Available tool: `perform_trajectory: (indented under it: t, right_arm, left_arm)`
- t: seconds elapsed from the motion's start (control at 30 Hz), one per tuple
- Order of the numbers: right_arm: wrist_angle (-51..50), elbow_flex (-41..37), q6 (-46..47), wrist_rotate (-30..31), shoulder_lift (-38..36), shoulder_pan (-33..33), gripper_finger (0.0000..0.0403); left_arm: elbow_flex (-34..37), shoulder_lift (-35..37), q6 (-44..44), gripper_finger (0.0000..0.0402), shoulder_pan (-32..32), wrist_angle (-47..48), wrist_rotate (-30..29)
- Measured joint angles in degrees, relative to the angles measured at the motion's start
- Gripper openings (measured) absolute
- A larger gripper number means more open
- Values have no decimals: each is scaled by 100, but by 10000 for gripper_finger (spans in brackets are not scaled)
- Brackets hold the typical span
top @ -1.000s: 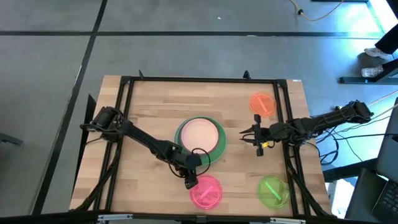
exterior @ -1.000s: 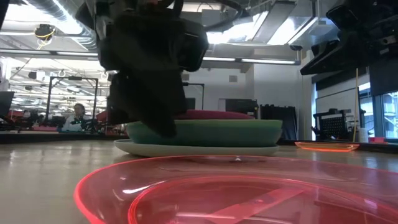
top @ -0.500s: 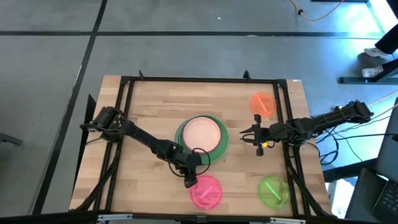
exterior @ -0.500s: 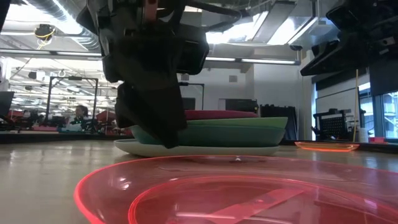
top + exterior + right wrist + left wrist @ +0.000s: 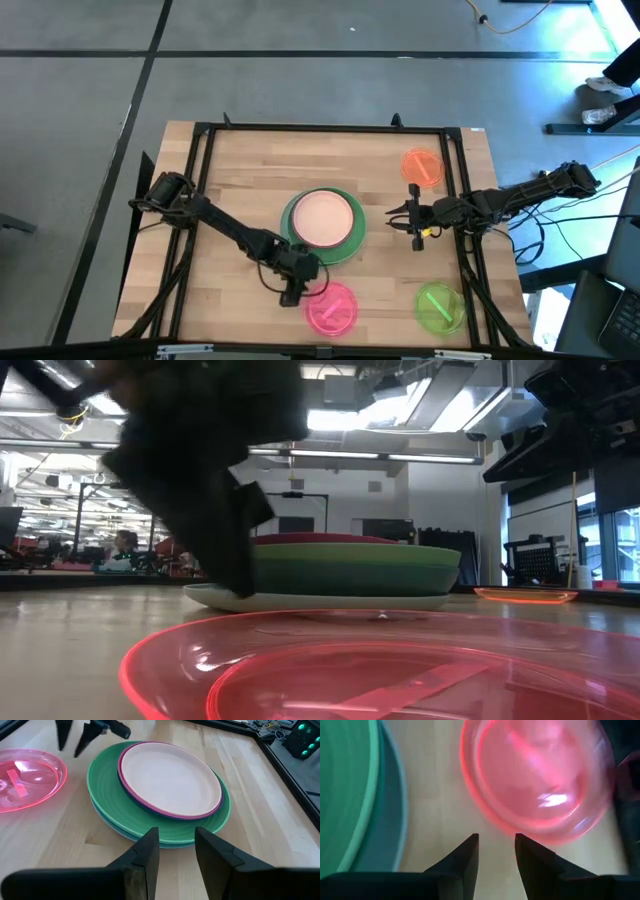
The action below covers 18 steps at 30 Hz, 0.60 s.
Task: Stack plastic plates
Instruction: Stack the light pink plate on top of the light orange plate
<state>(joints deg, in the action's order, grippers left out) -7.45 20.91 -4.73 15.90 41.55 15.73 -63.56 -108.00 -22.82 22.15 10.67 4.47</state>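
Left gripper [image 5: 291,297] is hovering in the lower centre of the high view, between the plate stack [image 5: 322,222] and the pink plate [image 5: 332,307]. Its fingers [image 5: 465,861] are standing partly apart and are holding nothing; the pink plate's near rim lies just beyond the tips in the left wrist view. Right gripper [image 5: 393,218] is waiting at centre right, beside the stack, its jaws likewise partly apart and empty. The stack is showing a peach plate [image 5: 169,776] on top, over magenta and dark rims, a green plate [image 5: 107,787] and pale lower plates. An orange plate [image 5: 421,167] at upper right and a lime plate [image 5: 438,306] at lower right are lying unstacked. Judged step: approaching the pink plate for pickup. The next move calls for lowering the fingers astride its rim, closing, then lifting it onto the stack.
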Motion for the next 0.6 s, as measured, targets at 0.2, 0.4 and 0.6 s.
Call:
perform_trajectory:
  t: [0.2,0.4,0.6]
  right_arm:
    - [-1,0,0,0,-1,0,115]
    - [1,0,-1,0,-1,1,115]
    - [1,0,-2,0,-1,0,115]
  left_arm:
    - [3,-5,395,121,223,979,-1232]
    - [1,-5,545,121,235,1036,-1732]
    - [1,-5,557,121,190,1144,-2091]
